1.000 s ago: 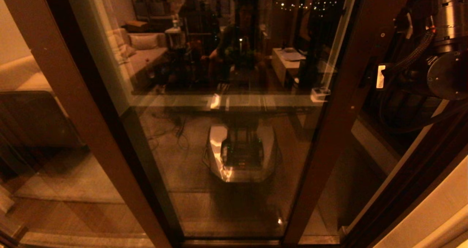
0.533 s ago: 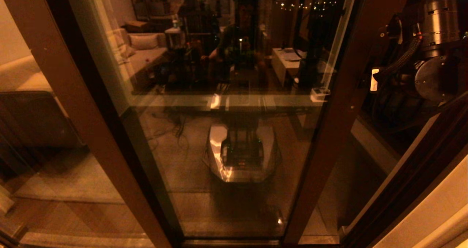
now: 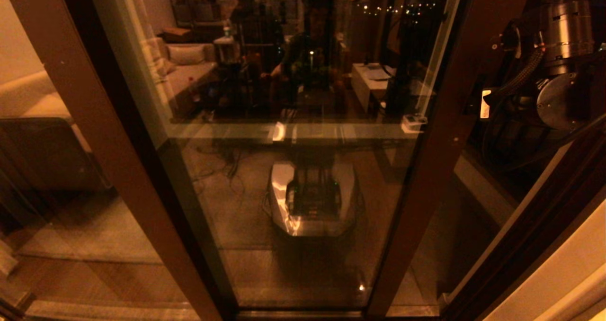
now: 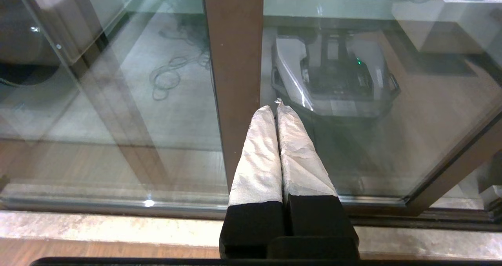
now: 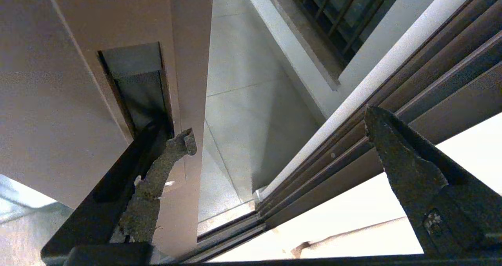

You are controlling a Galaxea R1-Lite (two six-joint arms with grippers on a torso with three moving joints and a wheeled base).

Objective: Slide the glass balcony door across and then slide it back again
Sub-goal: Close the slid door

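Glass in a dark brown frame, the door (image 3: 303, 146) is filling the middle of the head view, with a gap showing past its right rail. It is likely heavy, stiff and slick, running on a floor track (the pane itself is no place to push). The right gripper (image 5: 274, 140) is spreading wide at the rail's handle slot (image 5: 139, 89), one finger (image 5: 157, 179) beside it, the best purchase. The left gripper (image 4: 276, 109) is pointing pressed-together fingers at the door's left rail.

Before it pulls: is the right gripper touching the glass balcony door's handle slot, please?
Touching: right wrist view shows one finger of the right gripper hooked at the handle slot of the glass balcony door.
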